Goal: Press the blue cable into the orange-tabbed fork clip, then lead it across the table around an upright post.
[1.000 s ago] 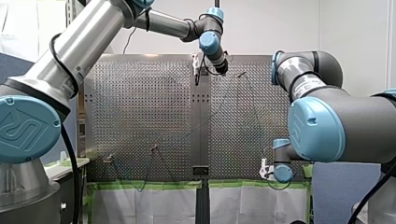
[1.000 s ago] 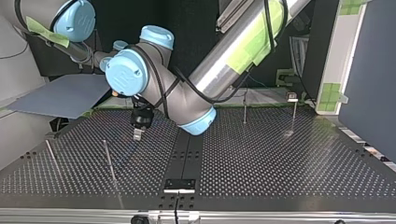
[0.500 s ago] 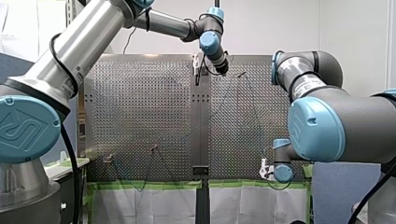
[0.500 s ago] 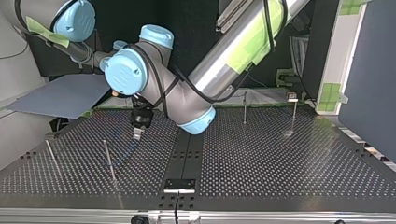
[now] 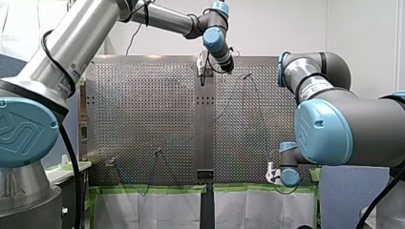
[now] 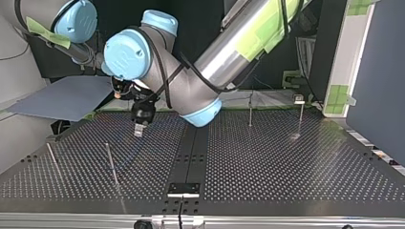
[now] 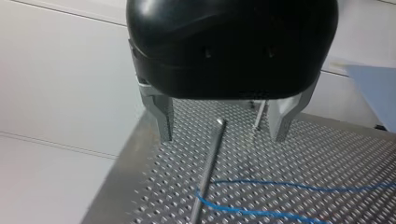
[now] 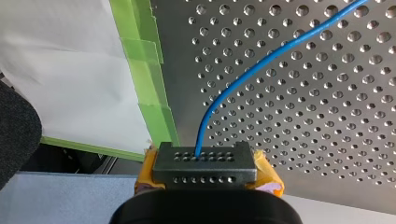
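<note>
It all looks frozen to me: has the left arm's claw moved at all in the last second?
Yes. In the top view my left claw has lifted slightly, further above the top of the upright post beside it.

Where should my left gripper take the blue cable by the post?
Probably the straight run of the blue cable lying flat on the table, clear of the post, not the bend at its foot. Come from above, left gripper open and straddling it crosswise; the upright post crowds a closer grip.
</note>
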Controlling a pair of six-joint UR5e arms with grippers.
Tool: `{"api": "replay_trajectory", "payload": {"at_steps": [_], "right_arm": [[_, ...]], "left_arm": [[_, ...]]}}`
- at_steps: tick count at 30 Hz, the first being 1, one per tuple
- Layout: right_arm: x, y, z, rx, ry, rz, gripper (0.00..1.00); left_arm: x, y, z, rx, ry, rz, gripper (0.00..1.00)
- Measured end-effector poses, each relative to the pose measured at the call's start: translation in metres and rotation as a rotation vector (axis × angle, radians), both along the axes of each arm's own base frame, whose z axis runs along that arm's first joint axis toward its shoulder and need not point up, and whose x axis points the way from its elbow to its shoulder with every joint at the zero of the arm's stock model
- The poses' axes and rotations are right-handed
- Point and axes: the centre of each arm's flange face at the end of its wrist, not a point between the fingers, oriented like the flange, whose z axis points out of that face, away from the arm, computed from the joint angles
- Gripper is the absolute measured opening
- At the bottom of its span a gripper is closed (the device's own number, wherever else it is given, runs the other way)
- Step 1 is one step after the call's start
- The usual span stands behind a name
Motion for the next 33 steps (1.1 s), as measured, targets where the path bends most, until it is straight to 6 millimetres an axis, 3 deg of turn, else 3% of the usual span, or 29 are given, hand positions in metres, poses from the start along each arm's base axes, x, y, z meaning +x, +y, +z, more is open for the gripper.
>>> {"api": "replay_trajectory", "payload": {"at_steps": [27, 33], "right_arm": [[-0.001, 0.0, 0.0, 0.0, 0.0, -0.002, 0.0], [0.001, 0.0, 0.0, 0.0, 0.0, 0.001, 0.0]], "left_arm": [[-0.08, 0.034, 0.058, -0.355, -0.096, -0.001, 0.99], [-0.085, 0.037, 0.047, -0.369, -0.106, -0.003, 0.99]]}}
